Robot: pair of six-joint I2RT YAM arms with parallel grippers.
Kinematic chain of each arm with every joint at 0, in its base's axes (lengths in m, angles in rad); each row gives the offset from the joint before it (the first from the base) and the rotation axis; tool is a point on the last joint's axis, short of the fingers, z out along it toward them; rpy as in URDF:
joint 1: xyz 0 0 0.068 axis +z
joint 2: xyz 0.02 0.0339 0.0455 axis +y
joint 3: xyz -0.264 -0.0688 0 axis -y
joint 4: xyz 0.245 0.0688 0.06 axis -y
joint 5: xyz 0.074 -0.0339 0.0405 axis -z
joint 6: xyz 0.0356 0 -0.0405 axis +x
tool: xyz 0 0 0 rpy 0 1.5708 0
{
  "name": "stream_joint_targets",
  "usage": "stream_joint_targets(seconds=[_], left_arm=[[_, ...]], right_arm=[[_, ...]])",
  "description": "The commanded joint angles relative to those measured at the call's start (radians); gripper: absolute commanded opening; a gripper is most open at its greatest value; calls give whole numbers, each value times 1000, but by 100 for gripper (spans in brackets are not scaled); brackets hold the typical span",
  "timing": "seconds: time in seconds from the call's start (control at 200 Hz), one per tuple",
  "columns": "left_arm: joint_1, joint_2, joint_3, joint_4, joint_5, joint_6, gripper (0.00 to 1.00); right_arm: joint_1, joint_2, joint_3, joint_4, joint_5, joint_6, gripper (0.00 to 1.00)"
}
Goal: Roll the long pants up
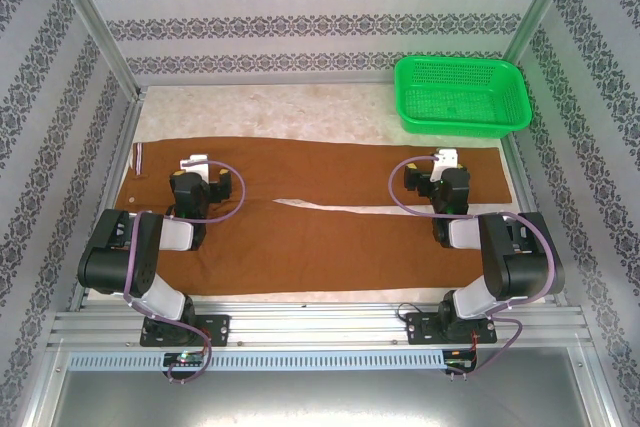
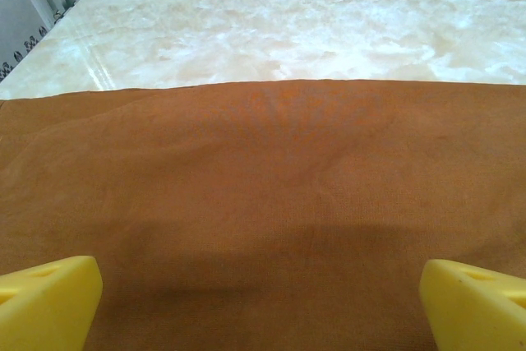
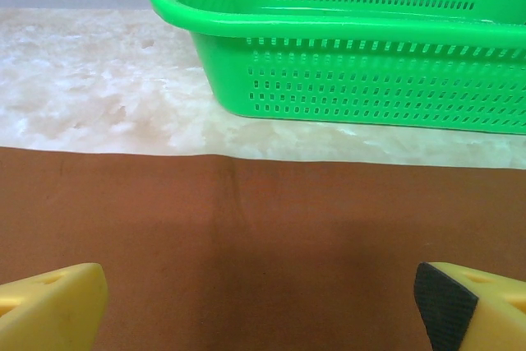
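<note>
Nearest the arm bases, the pants (image 1: 330, 237) lie flat and full-length across the table (image 1: 300, 107), waist to the left and both legs running right with a pale gap between them; no roll is started, so the whole job looks left to do. Over the far leg, the left gripper (image 1: 197, 161) hovers near the waist and the right gripper (image 1: 446, 159) near the cuffs, each with jaws spread wide and holding nothing. Beyond the cloth's far edge comes bare tabletop, then the basket (image 1: 460, 95) in the far right corner.
</note>
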Motion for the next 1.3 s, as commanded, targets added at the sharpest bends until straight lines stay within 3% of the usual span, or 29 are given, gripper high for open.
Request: stream_joint_targets(seconds=[0.0,0.115,0.2,0.235,0.315,0.38,0.465,0.58,0.654,0.724,0.744,0.784,0.824,0.914,1.009,1.074,1.174,1.294], left_arm=[[14,-4,22,-17,18,-20,100],[14,-4,21,-15,16,-18,100],[13,-17,24,-23,12,-16,100],[13,-56,54,-111,9,-16,100],[15,-119,249,-496,-24,-24,100],[19,-111,363,-613,-32,-61,100],[55,-65,461,-649,139,-142,100],[66,133,757,-909,312,-141,100],[66,227,911,-1042,360,-127,100],[68,233,927,-1033,356,-131,100],[70,228,922,-1025,356,-136,100],[83,219,910,-1007,378,-151,100],[99,214,902,-997,406,-165,100],[132,189,862,-958,390,-202,100],[160,155,783,-868,323,-243,100],[171,140,741,-829,246,-257,100],[206,118,672,-730,230,-264,100],[315,192,813,-929,239,-350,100]], right_arm=[[-9,-12,18,2,-15,7,98],[-8,-13,21,1,-8,9,98],[-2,-31,21,-18,76,34,98],[-1,-44,20,-27,107,46,98],[-1,-53,23,-40,125,51,98],[0,-52,23,-40,129,50,98],[0,-53,21,-35,129,49,98],[3,-62,14,-31,143,50,98],[11,-60,20,-39,155,43,98],[34,-61,30,-45,184,24,98],[52,-67,41,-47,248,21,98],[76,-123,104,-232,340,25,98],[66,-176,198,-436,303,30,98],[46,-210,323,-566,301,35,98],[6,-194,468,-764,282,145,98],[-14,-162,533,-859,255,205,98],[-21,-127,562,-892,279,221,98],[-35,-104,593,-941,292,259,98]])
